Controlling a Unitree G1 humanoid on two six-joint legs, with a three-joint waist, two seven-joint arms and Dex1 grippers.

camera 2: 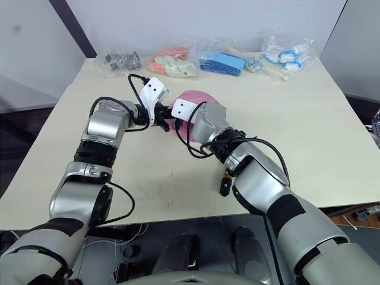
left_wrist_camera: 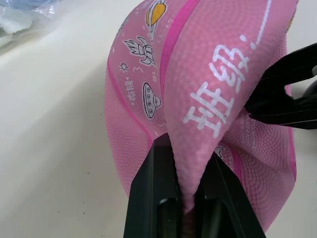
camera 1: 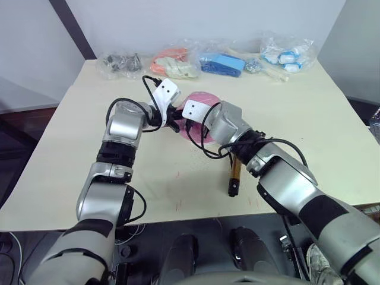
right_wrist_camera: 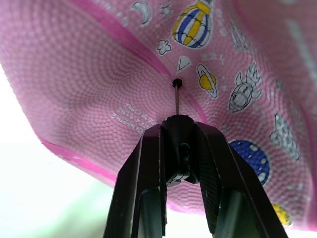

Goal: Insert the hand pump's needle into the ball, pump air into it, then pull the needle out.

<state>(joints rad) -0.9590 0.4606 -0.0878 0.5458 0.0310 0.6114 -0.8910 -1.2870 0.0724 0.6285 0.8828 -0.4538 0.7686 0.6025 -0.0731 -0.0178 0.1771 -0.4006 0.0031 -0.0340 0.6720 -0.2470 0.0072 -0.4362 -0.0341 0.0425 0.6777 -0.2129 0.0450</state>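
While pinched: ball (left_wrist_camera: 208, 99), needle (right_wrist_camera: 177, 100) at valve.

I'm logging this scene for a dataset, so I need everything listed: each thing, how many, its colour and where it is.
ball: one, pink with cartoon stickers, limp and folded, mid-table, held by the left gripper.
needle: one, thin metal, tip at the ball's black valve dot.
hand pump: one, bronze-gold tube with black end, held by the right gripper, its body under the right arm.
clear plastic bags: four along the table's far edge, holding dark, orange, blue and white-blue items.
table: one, cream top.
left gripper: black fingers pinching a fold of the ball.
right gripper: black fingers clamped on the needle's black fitting.
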